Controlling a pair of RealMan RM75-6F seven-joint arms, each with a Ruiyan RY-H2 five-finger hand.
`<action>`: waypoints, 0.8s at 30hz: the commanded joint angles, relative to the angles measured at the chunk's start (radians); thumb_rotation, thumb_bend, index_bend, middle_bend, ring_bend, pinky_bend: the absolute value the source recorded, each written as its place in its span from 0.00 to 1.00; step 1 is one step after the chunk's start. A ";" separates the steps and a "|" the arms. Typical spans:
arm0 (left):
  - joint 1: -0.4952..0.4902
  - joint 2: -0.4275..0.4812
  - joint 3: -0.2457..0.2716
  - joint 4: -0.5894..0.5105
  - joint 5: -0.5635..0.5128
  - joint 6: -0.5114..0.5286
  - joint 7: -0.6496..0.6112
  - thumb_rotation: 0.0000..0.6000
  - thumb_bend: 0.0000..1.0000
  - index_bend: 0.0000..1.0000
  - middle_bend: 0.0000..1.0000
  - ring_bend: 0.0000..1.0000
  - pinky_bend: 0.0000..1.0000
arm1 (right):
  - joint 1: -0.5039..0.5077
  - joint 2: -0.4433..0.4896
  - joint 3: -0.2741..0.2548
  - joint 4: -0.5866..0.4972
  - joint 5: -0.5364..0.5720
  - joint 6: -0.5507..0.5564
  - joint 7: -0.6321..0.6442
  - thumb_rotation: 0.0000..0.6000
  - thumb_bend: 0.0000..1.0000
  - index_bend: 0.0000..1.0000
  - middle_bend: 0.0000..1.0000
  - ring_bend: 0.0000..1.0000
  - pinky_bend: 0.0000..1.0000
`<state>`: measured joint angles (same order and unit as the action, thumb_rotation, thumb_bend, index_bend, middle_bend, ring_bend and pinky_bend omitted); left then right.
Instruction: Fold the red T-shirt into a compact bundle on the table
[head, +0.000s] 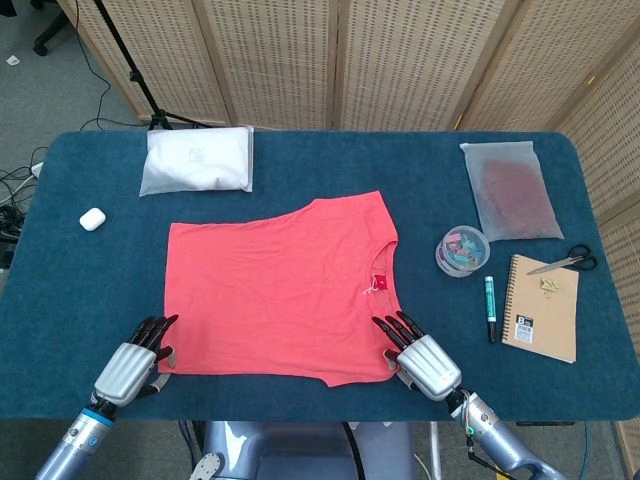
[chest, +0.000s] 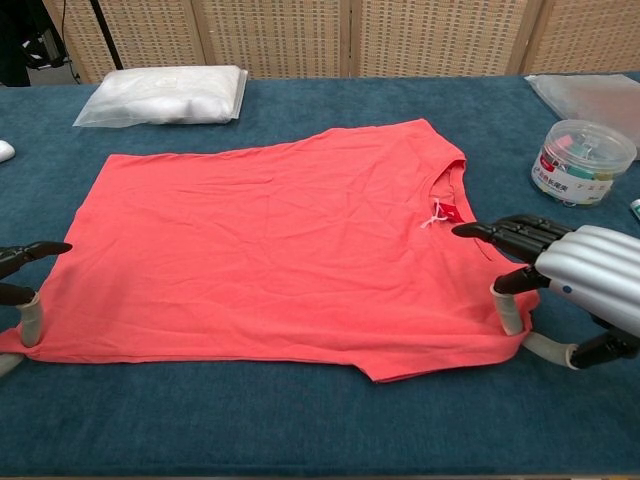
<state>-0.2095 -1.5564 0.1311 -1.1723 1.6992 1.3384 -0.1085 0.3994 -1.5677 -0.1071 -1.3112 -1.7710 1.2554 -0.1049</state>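
Two hands sit at the near corners of the red T-shirt (head: 280, 290), which lies flat and unfolded across the middle of the blue table (head: 300, 160). At about seven o'clock from the shirt's centre, the left hand (head: 130, 365) pinches the hem corner between thumb and finger. At about five o'clock, the right hand (chest: 575, 280) pinches the shirt's edge near the neckline (chest: 445, 195). A white pouch (head: 197, 160) lies at eleven o'clock, a clip tub (head: 461, 250) at three.
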 joint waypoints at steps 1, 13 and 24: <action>-0.002 -0.001 -0.003 0.003 -0.002 0.002 -0.006 1.00 0.47 0.64 0.00 0.00 0.00 | 0.001 0.001 -0.001 -0.001 -0.001 0.001 0.002 1.00 0.51 0.59 0.00 0.00 0.00; -0.002 0.001 0.003 0.021 0.016 0.040 -0.047 1.00 0.60 0.70 0.00 0.00 0.00 | 0.013 0.017 -0.017 -0.012 -0.034 0.014 0.041 1.00 0.52 0.62 0.00 0.00 0.00; 0.003 0.034 0.051 -0.008 0.107 0.128 -0.083 1.00 0.62 0.73 0.00 0.00 0.00 | 0.091 0.115 -0.048 -0.088 -0.134 -0.004 0.084 1.00 0.54 0.64 0.01 0.00 0.00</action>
<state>-0.2078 -1.5290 0.1746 -1.1725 1.7963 1.4584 -0.1895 0.4790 -1.4646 -0.1493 -1.3858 -1.8909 1.2543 -0.0197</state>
